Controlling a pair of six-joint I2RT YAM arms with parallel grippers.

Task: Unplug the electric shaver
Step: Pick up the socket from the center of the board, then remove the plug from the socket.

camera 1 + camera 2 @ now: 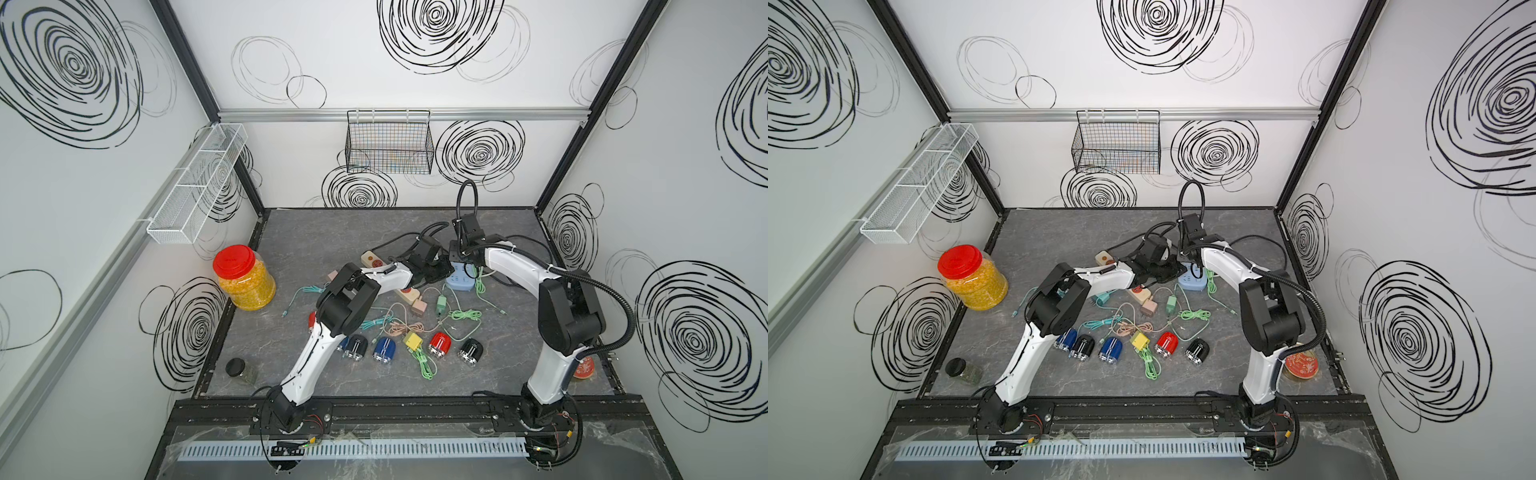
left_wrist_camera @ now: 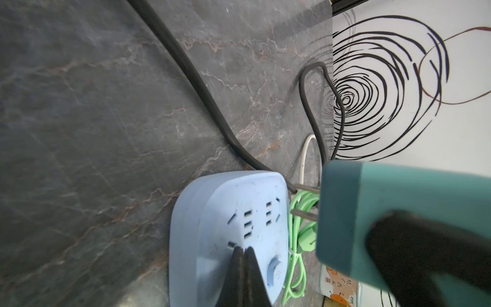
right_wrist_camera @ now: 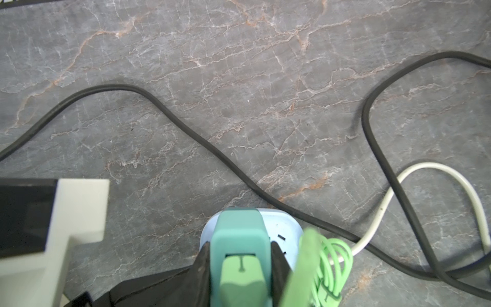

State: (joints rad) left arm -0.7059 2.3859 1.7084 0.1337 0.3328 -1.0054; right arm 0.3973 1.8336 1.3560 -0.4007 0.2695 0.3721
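Observation:
My right gripper [image 3: 240, 255] is shut on a teal plug [image 3: 239, 234] with a green cable [image 3: 332, 260] plugged into its back. In the left wrist view the teal plug [image 2: 372, 207] hangs beside the blue power strip [image 2: 228, 226], and its two metal prongs [image 2: 305, 215] are bare and out of the sockets. My left gripper [image 2: 243, 248] is shut, its tips resting on the strip's face. Both grippers meet over the blue power strip [image 1: 460, 282] at mid-table. Several small shavers lie at the front, among them a blue shaver [image 1: 384, 349] and a red shaver [image 1: 439, 345].
A thick black cable [image 3: 186, 127] and a white cable [image 3: 377, 220] loop behind the strip. A beige power strip [image 1: 372, 259], loose adapters and tangled cables lie mid-table. A red-lidded jar [image 1: 245, 278] stands left, a small dark jar [image 1: 239, 369] front left, a red tin [image 1: 584, 368] front right.

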